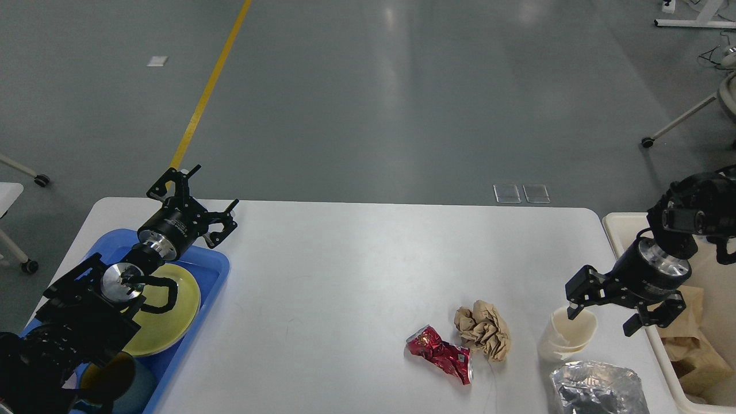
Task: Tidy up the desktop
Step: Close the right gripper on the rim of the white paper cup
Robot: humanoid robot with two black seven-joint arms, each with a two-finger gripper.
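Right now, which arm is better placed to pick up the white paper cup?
Right. The right gripper hangs open directly over the white paper cup, one fingertip at its rim, beside the cream bin. The left gripper is far across the desktop, above the blue tray.

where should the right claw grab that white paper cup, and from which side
Take the white paper cup by its rim, coming down from above. It leans on the desktop with its open mouth facing up, and its wall looks dented, so one finger inside the mouth and one outside probably holds best. The right claw hangs open just above it.
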